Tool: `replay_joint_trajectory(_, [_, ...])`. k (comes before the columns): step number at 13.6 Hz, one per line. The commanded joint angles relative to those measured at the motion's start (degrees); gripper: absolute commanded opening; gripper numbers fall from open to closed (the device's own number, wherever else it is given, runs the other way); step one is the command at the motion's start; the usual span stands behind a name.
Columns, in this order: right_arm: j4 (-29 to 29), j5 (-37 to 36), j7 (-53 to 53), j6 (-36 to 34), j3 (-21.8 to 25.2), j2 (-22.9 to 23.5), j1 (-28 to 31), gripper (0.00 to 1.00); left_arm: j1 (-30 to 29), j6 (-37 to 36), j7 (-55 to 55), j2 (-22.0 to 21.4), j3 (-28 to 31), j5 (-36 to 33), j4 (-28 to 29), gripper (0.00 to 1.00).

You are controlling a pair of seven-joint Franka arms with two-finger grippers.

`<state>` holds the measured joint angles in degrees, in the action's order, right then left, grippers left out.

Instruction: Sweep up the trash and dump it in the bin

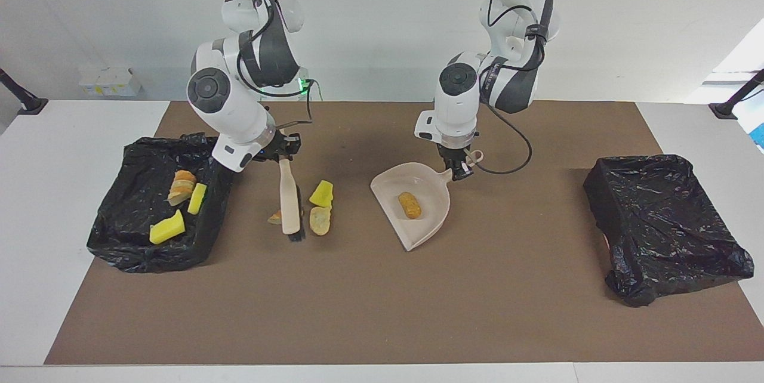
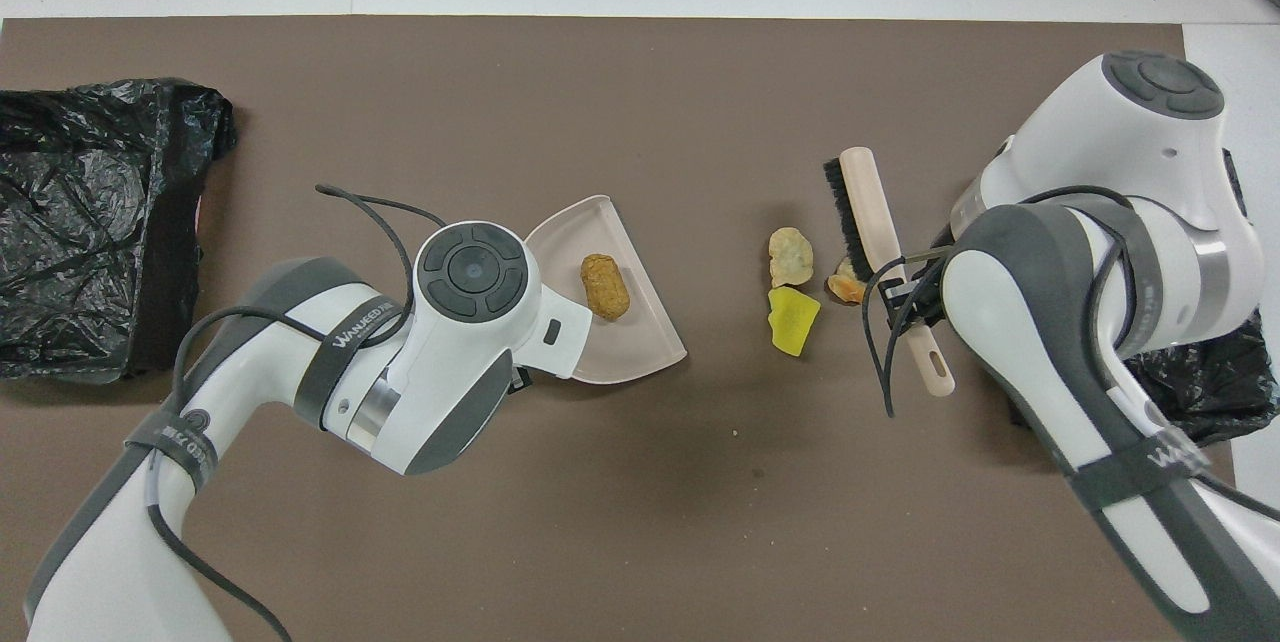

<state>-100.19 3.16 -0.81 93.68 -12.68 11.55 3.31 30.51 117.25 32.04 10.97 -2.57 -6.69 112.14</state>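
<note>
Near to far, from the robots' end. Left gripper (image 1: 458, 173) is clenched on the dustpan (image 1: 418, 207) handle, pan resting on the brown mat (image 1: 382, 311) with its open mouth angled away from the jaws toward the right arm's end; one brown pastry piece (image 1: 409, 205) lies inside it, just ahead of the jaws. Right gripper (image 1: 285, 153) is clamped on the brush (image 1: 290, 201) handle, brush head reaching out from the jaws, bristles down at the mat. Three loose trash pieces sit by the brush head: a yellow wedge (image 1: 322, 194) and a round bread slice (image 1: 320, 221) on the dustpan side of it, a tan piece (image 2: 846, 284) partly hidden under the brush. The used bin (image 1: 158, 210), toward the right arm's end, holds three more pieces; the other bin (image 1: 662, 222) shows none. Judgement: the step in hand is sweeping the cluster toward the pan. Do it well by keeping bristles flat on the mat, starting the stroke from the bin side of the tan piece, pushing low and steady, and holding the pan lip pressed down so pieces ride in rather than slide under.
</note>
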Motion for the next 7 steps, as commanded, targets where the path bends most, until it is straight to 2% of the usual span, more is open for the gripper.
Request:
replay_joint_trajectory(1, [-5.2, -5.3, -7.0, 1.1, -0.6, -3.1, 0.6, 0.00, 1.0, 4.2, -0.3, -2.2, 0.5, -0.7, 4.8, 0.00])
replay_joint_trajectory(3, [-13.4, -7.8, -8.2, 7.1, -0.6, -7.3, 2.2, 0.00, 1.0, 4.3, -0.3, -2.4, 0.5, -0.7, 5.1, 0.00])
replay_joint_trajectory(5, [-23.3, -7.8, -8.2, 16.2, -0.7, -11.5, 4.0, 0.00, 1.0, 4.7, -0.3, -2.4, 0.5, -0.7, 6.1, 0.00])
replay_joint_trajectory(7, [-26.5, -7.8, -8.3, 19.6, -0.8, -11.7, 5.0, 0.00, 1.0, 5.0, -0.4, -2.4, 0.5, -0.7, 6.6, 0.00])
